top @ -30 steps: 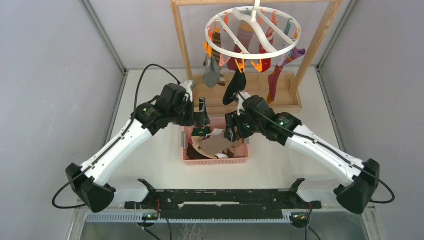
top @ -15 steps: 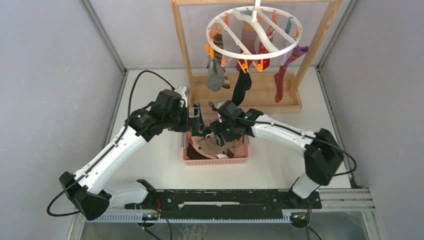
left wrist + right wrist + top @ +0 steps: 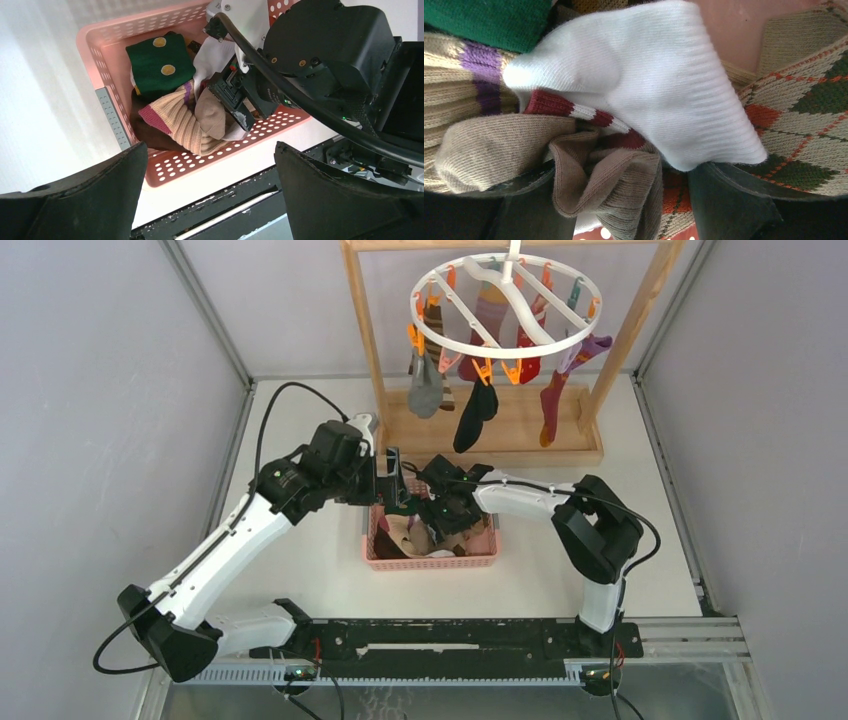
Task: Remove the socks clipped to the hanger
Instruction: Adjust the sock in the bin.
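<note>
Several socks [image 3: 176, 119] were dropped in basket [image 3: 430, 562]; others were left clipped on hanger [image 3: 522, 306]. Left gripper [image 3: 210, 192] was held wide open, empty; right gripper [image 3: 624, 200] was spread among basket socks, nothing clamped.

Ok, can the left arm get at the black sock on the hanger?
Probably yes. The left gripper hovers with open, empty jaws near the black sock, which hangs on the hanger's near side; the right gripper is down in the basket.
</note>
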Tool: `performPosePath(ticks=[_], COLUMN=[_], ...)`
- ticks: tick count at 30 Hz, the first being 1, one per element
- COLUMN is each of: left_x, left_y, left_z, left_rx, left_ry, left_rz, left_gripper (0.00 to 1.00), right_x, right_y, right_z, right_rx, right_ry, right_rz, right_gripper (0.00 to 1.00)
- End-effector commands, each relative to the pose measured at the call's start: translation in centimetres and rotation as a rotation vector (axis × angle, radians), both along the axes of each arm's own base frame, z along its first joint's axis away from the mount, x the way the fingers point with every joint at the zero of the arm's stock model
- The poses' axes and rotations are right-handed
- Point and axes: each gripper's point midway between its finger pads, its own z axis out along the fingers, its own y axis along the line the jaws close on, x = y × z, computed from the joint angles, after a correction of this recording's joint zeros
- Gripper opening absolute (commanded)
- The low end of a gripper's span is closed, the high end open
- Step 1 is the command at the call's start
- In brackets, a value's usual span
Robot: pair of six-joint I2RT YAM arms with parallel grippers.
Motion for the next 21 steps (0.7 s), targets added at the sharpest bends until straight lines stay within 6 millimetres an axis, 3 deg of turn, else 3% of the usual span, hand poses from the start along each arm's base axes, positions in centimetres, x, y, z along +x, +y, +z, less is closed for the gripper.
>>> performPosePath(ticks=[1,6,9,12,18,21], left_x=[0.2,1.0,1.2,1.4,2.1,2.8], left_y=[0.2,0.6,0.7,1.0,2.3,3.0], left_z=[-0.1,0.9,1.7,2.6,4.0,3.5], left_rx=[-0.007,0.003,-0.010,-0.019,-0.035,-0.076], left_ry=[-0.012,-0.055,-0.088,-0.120,-0.197,-0.194], left_rz=[0.015,0.039,0.049,0.061,0.122,0.148], left_gripper=[1.00,1.00,1.00,1.00,1.00,1.00], right_x=[1.0,2.0,2.3,2.3,3.3,4.6], right_y=[1.3,1.4,1.3,0.8,-2.4,-5.4], right_z=[2.1,8.0,12.8,16.4,20.7,22.0], right_rx=[0.066,0.173,0.251,0.304,0.368,0.397], right_ry=[-0.042,-0.138,-0.232,-0.296,-0.397,-0.467], right_rz=[0.024,0.020,0.021,0.007,-0.106,-0.181], right_gripper=[0.77,0.81,0.88,0.99,1.00,1.00])
